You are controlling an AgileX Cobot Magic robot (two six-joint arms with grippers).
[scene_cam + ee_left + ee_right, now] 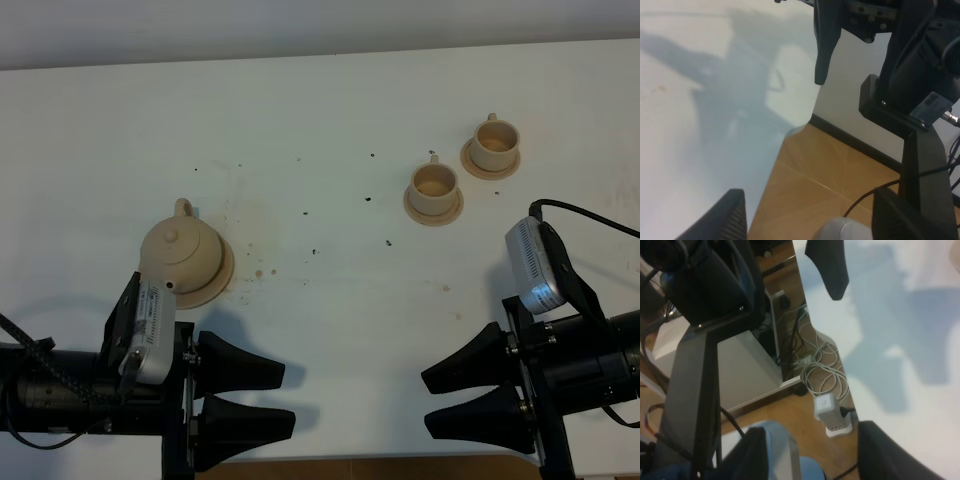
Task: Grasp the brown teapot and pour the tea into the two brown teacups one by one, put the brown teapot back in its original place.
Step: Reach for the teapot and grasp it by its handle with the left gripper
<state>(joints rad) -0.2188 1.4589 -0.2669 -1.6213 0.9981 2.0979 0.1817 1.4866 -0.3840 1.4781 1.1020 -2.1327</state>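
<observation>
Grippers first, low along the bottom edge of the overhead view: left gripper (288, 398) at lower left, right gripper (427, 402) at lower right, each with its fingers about half open and nothing between them. The brown teapot (180, 252) sits on its saucer (224, 272) at centre left, just above the left arm, untouched. The two brown teacups (434, 181) stand on their small saucers at upper right, the farther one (495, 141) nearest the corner, well apart from the pot. By my read this is the opening step, the reach. Next, the left gripper must line up on the pot and close firmly, keeping the lid level. Any writing? The print on the white camera housings is too small to read.
</observation>
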